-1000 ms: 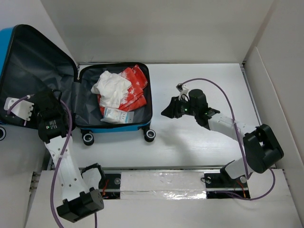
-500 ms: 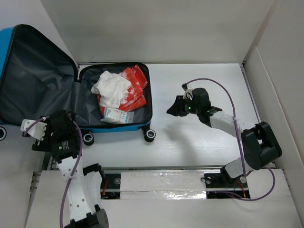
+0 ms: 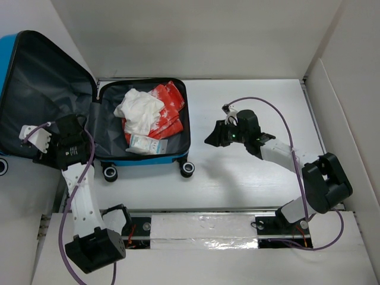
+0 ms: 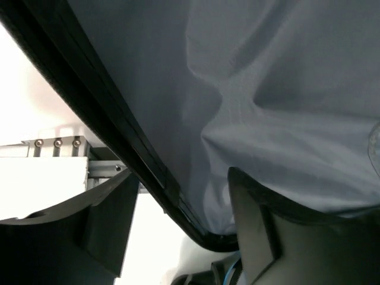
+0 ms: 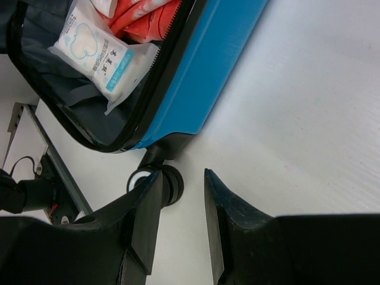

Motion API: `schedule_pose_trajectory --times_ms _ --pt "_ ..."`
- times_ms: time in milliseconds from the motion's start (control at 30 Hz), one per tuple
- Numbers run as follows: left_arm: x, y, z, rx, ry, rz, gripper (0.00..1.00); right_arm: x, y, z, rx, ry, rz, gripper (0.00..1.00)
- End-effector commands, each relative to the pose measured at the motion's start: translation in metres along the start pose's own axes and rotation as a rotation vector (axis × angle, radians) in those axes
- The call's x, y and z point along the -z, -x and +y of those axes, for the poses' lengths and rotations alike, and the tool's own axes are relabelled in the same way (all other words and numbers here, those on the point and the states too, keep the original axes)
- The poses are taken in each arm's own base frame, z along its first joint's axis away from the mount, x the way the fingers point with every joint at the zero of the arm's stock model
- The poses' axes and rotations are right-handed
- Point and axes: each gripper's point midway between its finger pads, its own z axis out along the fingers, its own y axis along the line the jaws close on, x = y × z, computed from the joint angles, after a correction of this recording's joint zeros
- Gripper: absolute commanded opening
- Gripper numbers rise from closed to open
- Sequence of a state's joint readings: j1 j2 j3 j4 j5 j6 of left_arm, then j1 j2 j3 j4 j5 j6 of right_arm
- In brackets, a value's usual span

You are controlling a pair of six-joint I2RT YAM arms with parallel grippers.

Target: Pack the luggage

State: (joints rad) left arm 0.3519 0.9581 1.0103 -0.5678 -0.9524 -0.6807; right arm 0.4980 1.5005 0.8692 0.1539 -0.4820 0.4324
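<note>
The bright-blue luggage (image 3: 148, 159) lies open at the table's left, its grey-lined lid (image 3: 41, 89) raised. Its base holds a white cloth (image 3: 139, 108), red packets (image 3: 169, 110) and a tissue pack (image 3: 147, 144). My left gripper (image 3: 67, 128) is at the lid's lower edge. In the left wrist view the gripper (image 4: 183, 178) is open with the lid's black rim (image 4: 136, 160) between its jaws. My right gripper (image 3: 211, 138) is open and empty, just right of the luggage. In the right wrist view the gripper (image 5: 182, 175) hovers over the table by a black wheel (image 5: 172, 183) and the blue shell (image 5: 208, 65).
White walls enclose the table at the back and right (image 3: 332, 107). A metal rail (image 3: 202, 225) runs along the near edge between the arm bases. The second front wheel (image 3: 110, 173) stands near my left arm. Bare white table (image 3: 255, 101) lies right of the luggage.
My left gripper pulled back toward the near edge, away from the lid, half a second ago, then came back to the lid's lower edge. My right gripper shifted slightly left.
</note>
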Motion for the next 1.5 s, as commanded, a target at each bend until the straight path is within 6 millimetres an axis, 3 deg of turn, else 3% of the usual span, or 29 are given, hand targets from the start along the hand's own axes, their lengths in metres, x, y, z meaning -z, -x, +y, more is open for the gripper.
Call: schedule_pose_trajectory --times_ms 0,200,233,333,433,467,533,733,767,900,933,1100,1133,1167,1200,1267,1333,1400,1467 --pt "-0.004 0.014 0.003 0.054 0.028 -0.051 0.53 0.003 0.021 -0.001 0.034 -0.017 -0.041 0.40" --pt "-0.006 0.015 -0.011 0.049 -0.012 -0.039 0.12 0.010 0.025 -0.032 -0.022 -0.087 -0.063 0.40" --pt "-0.004 0.015 -0.016 0.051 -0.042 -0.022 0.00 0.010 0.025 -0.032 -0.026 -0.085 -0.067 0.40" --pt "0.012 0.024 -0.035 0.077 -0.178 -0.008 0.00 0.010 0.026 -0.036 -0.035 -0.085 -0.070 0.40" --pt "0.052 0.030 -0.065 0.057 -0.399 -0.036 0.00 0.006 0.025 -0.029 -0.037 -0.063 -0.067 0.40" --pt "0.075 0.027 -0.081 0.037 -0.504 -0.041 0.00 0.007 0.027 -0.028 -0.033 -0.061 -0.074 0.40" --pt "0.096 0.033 -0.087 0.042 -0.576 -0.071 0.00 0.006 0.029 -0.024 -0.034 -0.058 -0.089 0.40" --pt "0.152 0.012 -0.124 -0.029 -0.883 0.002 0.00 -0.003 0.027 -0.019 -0.050 -0.047 -0.078 0.40" --pt "0.169 0.003 -0.137 -0.056 -0.998 0.040 0.00 -0.007 0.024 -0.019 -0.050 -0.046 -0.068 0.41" --pt "0.203 -0.037 -0.162 -0.147 -1.238 0.140 0.00 -0.010 0.027 -0.016 -0.055 -0.051 -0.076 0.42" --pt "0.206 -0.053 -0.159 -0.177 -1.273 0.172 0.00 -0.009 0.029 -0.017 -0.056 -0.057 -0.081 0.42" --pt "0.244 -0.083 -0.145 -0.237 -1.529 0.247 0.00 -0.011 0.034 -0.015 -0.053 -0.072 -0.091 0.44" --pt "0.253 -0.091 -0.146 -0.268 -1.580 0.281 0.15 -0.011 0.035 -0.014 -0.060 -0.066 -0.093 0.44" --pt "0.275 -0.098 -0.141 -0.308 -1.706 0.342 0.28 -0.013 0.039 -0.012 -0.061 -0.059 -0.095 0.44" --pt "0.284 -0.103 -0.139 -0.346 -1.756 0.366 0.34 -0.014 0.041 -0.011 -0.063 -0.057 -0.096 0.44" --pt "0.298 -0.098 -0.137 -0.355 -1.831 0.385 0.16 -0.016 0.047 -0.005 -0.059 -0.056 -0.108 0.44" --pt "0.299 -0.088 -0.140 -0.327 -1.834 0.341 0.11 -0.016 0.052 0.000 -0.057 -0.056 -0.122 0.44" --pt "0.313 -0.093 -0.137 -0.353 -1.921 0.388 0.16 -0.014 0.057 0.007 -0.052 -0.051 -0.139 0.44" --pt "0.353 -0.115 -0.127 -0.423 -2.080 0.564 0.26 -0.012 0.063 0.007 -0.054 -0.063 -0.161 0.44"
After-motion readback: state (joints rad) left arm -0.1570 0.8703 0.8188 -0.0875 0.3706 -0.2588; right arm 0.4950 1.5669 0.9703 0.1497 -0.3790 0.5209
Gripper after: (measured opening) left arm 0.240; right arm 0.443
